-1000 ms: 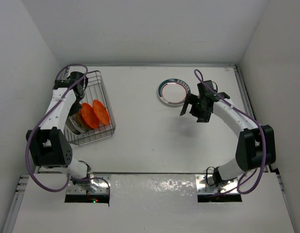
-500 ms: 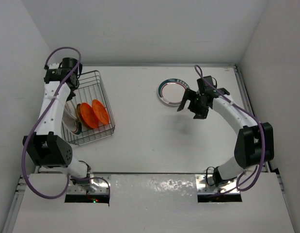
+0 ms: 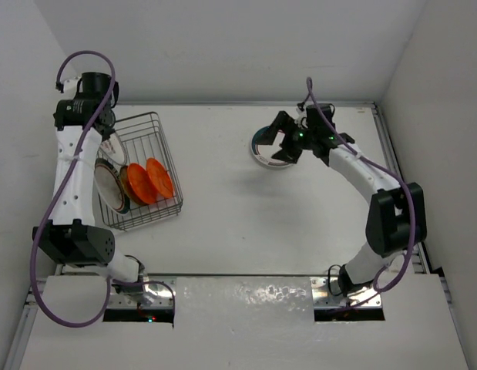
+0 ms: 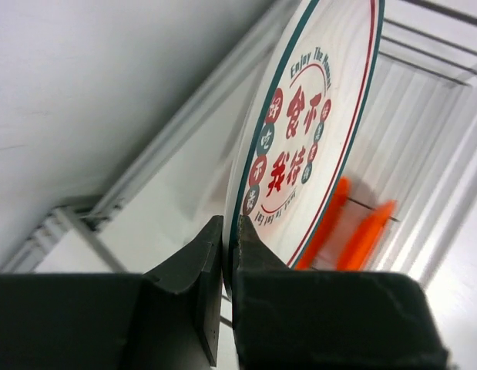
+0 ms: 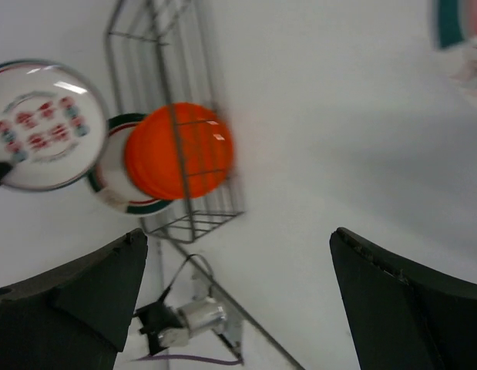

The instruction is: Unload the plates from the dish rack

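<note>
My left gripper (image 3: 105,139) is shut on the rim of a white teal-rimmed plate (image 4: 300,139) with red characters, held upright above the dish rack's (image 3: 151,117) far left corner. In the left wrist view the fingers (image 4: 257,270) pinch the plate's lower edge. The rack holds two orange plates (image 3: 149,181) and another white teal-rimmed plate (image 3: 107,189) on edge. One teal-rimmed plate (image 3: 261,156) lies flat on the table at the back centre. My right gripper (image 3: 278,142) hovers over it, open and empty. The right wrist view shows the rack (image 5: 172,69) and the orange plates (image 5: 180,150) far off.
White walls close in on the left, back and right. The rack stands near the left wall. A metal strip with the arm bases (image 3: 246,297) runs along the near edge. A motor and purple cable (image 5: 184,320) show in the right wrist view.
My left arm has risen and swung back, lifting the white plate up out of the rack. My right arm has moved back and left, over the plate on the table.
</note>
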You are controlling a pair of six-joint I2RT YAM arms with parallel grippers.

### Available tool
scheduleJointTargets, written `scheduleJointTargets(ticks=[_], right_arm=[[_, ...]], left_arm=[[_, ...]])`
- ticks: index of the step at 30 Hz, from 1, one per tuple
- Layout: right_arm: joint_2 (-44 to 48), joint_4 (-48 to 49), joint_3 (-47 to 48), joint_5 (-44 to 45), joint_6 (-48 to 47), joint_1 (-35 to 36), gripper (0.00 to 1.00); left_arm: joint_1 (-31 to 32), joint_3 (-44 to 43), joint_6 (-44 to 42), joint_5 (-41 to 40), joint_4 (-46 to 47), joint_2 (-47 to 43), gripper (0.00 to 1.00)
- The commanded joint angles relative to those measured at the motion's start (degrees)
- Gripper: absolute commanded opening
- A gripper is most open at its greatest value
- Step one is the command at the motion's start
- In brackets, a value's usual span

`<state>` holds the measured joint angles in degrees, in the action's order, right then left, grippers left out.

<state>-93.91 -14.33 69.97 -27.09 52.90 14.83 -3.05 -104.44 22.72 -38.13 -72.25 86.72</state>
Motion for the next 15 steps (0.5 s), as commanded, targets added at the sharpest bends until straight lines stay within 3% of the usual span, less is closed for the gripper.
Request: scheduleJointTargets(ticks=[1,2,7,10,13,15], right_arm=[[-5.0,21.1,5.2,-11.8,9.5,4.3,0.99],[-6.4,24.1,8.0,-13.1,12.2,5.3,0.99],[-13.0,30.0,13.1,-11.5,18.5,10.3,0.99],[-15.3,32.3,15.9,-9.6,19.9,11.2,0.98],[-17.4,30.0,18.8,-8.7,19.1,11.5,0.91],[-18.1,27.2,19.9,-8.2,17.3,11.4,0.88]], left_arm=[[0.3,-2.1,-0.8,11.5,7.2,-2.7,0.00],[0.3,0.2,-0.7,19.4,9.1,-3.2,0.00],[0.3,7.7,2.8,41.2,22.6,-6.6,0.00],[0.3,13.5,6.6,58.9,28.7,-5.5,0.00],[0.3,21.6,12.9,69.5,36.9,-5.5,0.00],[0.6,24.6,14.6,72.4,41.9,-5.9,0.00]])
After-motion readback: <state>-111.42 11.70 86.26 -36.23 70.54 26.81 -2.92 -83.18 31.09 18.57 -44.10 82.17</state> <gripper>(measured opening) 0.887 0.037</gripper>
